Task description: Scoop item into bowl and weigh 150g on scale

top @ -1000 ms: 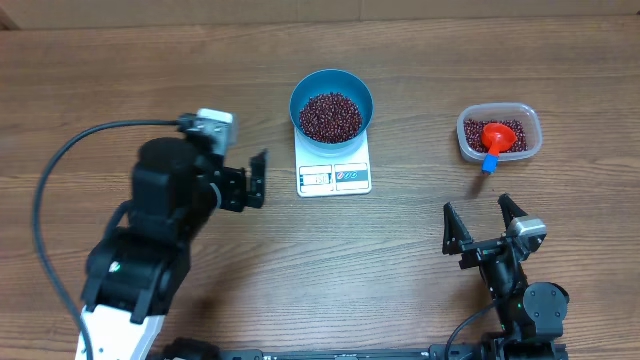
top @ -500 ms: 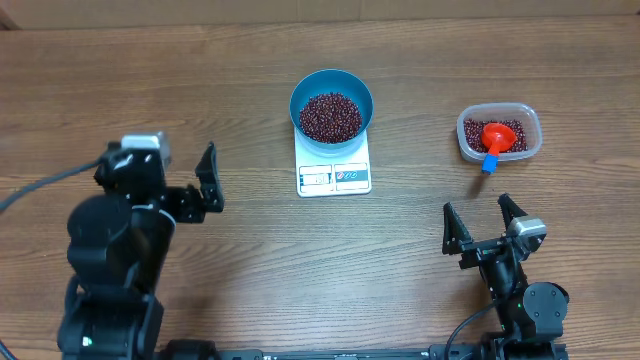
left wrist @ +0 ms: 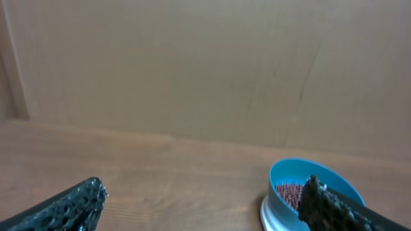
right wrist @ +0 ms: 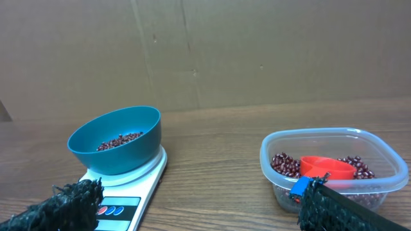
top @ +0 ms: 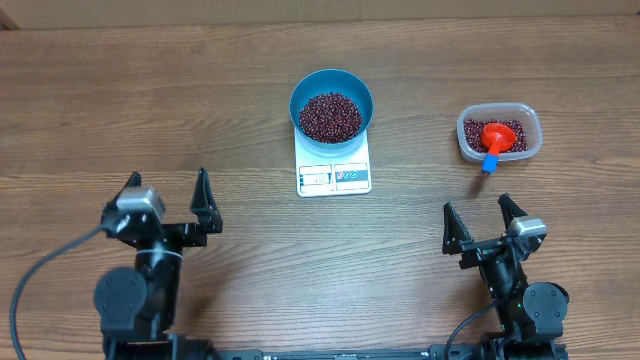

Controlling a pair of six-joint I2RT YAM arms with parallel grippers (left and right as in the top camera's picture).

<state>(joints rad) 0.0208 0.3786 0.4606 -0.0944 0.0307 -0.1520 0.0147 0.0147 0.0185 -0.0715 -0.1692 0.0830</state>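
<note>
The blue bowl (top: 332, 104) holds a heap of dark red-brown beans (top: 331, 117) and stands on the white scale (top: 334, 174) at the table's middle back. The bowl (left wrist: 308, 192) shows at the lower right of the left wrist view. The right wrist view has the bowl (right wrist: 115, 141) and the scale (right wrist: 122, 199) at the left. My left gripper (top: 166, 192) is open near the front left, empty, well away from the scale. My right gripper (top: 478, 217) is open at the front right, empty, just in front of the tub.
A clear plastic tub (top: 499, 133) at the back right holds more beans and a red scoop (top: 497, 137) with a blue handle end. The tub (right wrist: 334, 167) appears in the right wrist view too. A brown cardboard wall stands behind the table.
My left arm has drawn back from beside the scale toward the front left of the table, gripper open all along. The right arm, bowl and scale have not moved.
</note>
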